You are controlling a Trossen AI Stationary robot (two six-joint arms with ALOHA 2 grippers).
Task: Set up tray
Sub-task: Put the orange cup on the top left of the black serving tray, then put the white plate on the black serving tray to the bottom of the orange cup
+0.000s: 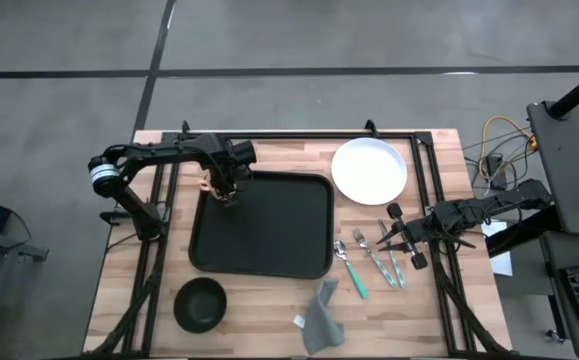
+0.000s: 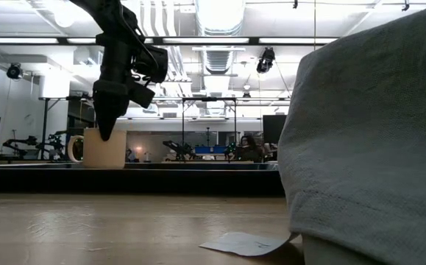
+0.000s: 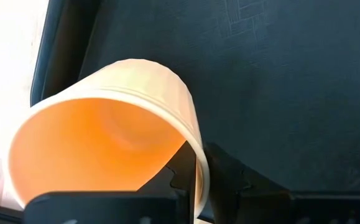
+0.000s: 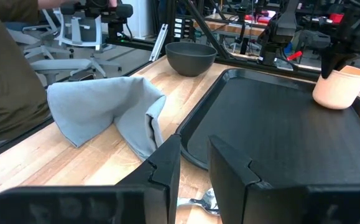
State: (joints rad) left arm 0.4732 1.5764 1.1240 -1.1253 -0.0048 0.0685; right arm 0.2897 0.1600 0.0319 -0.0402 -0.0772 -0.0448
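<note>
High view: large flat black rectangular tray with rounded corners and low raised rim [image 1: 269, 235] lying left of frame centre on the light wooden slatted table [image 1: 259, 310]; left gripper [image 1: 227, 190] poised over its upper-left corner, pinching the rim of a small pale peach mug [image 1: 223, 192]; round white plate [image 1: 369, 170] to the upper right, small black bowl [image 1: 200, 303] at lower left, crumpled grey cloth [image 1: 321, 315] at lower centre, teal-handled cutlery [image 1: 369, 265] right of the tray, right gripper [image 1: 394, 240] just above those pieces, fingers spread and holding nothing. Low view: mug [image 2: 104, 147] upright at left on the tray's dark edge [image 2: 132, 179], left gripper [image 2: 108, 125] reaching into it from above; grey cloth [image 2: 367, 140] filling the right half, with a white tag [image 2: 246, 244] whose print cannot be read. Left wrist view: mug's orange-lit hollow [image 3: 99, 149] at lower left, one finger [image 3: 186, 171] outside its wall, textured tray floor [image 3: 273, 81] behind. Right wrist view: own fingers [image 4: 165, 162] parted at bottom, tray [image 4: 273, 137] beyond, mug [image 4: 341, 86] at upper right. Probably stiff, light, a little slick on the rim yet grippy on the textured floor; best taken at a long rim edge, level. No brands or legible writing anywhere.
</note>
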